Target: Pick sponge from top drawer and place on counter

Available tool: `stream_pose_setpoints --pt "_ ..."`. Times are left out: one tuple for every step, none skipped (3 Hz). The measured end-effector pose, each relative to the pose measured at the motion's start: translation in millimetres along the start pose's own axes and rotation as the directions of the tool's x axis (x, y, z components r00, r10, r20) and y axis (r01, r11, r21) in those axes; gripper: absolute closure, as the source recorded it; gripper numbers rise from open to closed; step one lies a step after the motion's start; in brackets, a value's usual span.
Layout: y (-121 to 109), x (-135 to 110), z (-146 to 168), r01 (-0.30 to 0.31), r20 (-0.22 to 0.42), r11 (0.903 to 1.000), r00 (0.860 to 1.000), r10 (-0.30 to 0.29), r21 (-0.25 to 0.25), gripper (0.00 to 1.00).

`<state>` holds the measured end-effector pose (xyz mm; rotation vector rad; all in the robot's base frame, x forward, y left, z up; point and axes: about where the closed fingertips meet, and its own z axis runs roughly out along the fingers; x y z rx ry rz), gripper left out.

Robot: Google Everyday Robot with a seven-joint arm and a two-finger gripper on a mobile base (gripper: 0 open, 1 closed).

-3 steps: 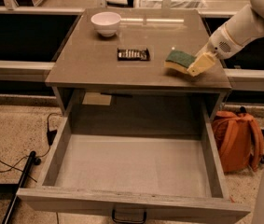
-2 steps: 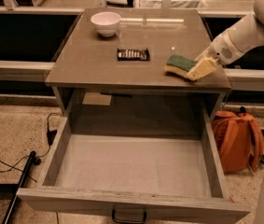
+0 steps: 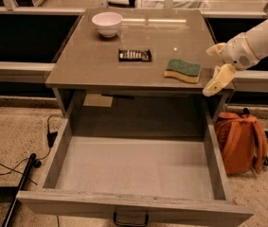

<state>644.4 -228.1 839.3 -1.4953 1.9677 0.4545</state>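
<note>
The white arm (image 3: 259, 37) reaches in from the right edge, sloping down and leftward to the counter's right front corner; its gripper (image 3: 214, 64) hangs at that corner, just beside the sponge (image 3: 183, 70) and apart from it; the 2 cream fingers (image 3: 218, 79) are spread wide, 1 above and 1 below, with nothing between them.

The sponge lies flat on the counter (image 3: 100, 56) near its right front edge, dark green scouring face up over a yellow foam layer, its outline wavy.

Rows of pale markings on the flat black rectangular object (image 3: 134, 55) at mid-counter are too small to read; a pale tag (image 3: 98, 100) inside the cabinet shows no legible writing.

The counter is a smooth, glossy grey-brown slab; a round white bowl (image 3: 107, 22) stands at its back left; the top drawer (image 3: 58, 150) is pulled fully out below, a wide shallow box of weathered grey wood with a pale floor and a dark metal handle (image 3: 130, 219) on its front; an orange fabric backpack (image 3: 240, 141) sits on the speckled floor to the right; black cables (image 3: 10, 162) trail on the left.
</note>
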Motion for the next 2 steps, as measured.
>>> stream_pose_setpoints --pt "15.4 14.1 -34.3 0.127 -0.056 0.9899 0.991 -0.124 0.063 0.00" --pt "18.7 15.4 -32.9 0.143 -0.063 0.9882 0.988 -0.139 0.056 0.00"
